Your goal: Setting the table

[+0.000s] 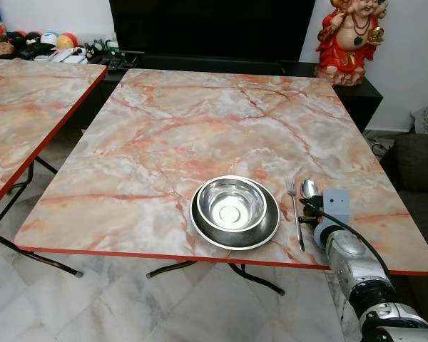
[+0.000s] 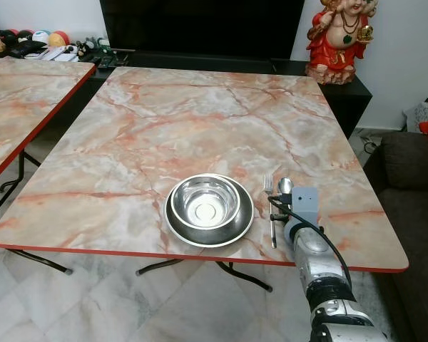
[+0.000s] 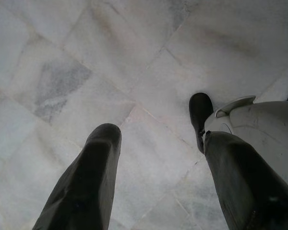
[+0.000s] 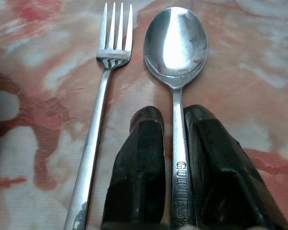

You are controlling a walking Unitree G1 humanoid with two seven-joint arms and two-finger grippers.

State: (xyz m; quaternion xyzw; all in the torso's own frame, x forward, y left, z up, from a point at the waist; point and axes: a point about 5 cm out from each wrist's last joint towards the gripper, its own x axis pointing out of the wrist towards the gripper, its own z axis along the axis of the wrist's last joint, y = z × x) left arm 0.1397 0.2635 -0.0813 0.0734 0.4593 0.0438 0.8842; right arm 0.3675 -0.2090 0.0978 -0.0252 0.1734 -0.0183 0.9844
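Right gripper had its fingers open around the spoon handle, fork just beside them on the bench. Left gripper hung with fingers spread over the floor.

L gripper fingers apart over pale floor tiles.

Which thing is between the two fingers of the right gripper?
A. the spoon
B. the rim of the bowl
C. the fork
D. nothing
A: in the right wrist view the spoon has its handle between the black fingers of the right gripper, and the fork lies free beside it.
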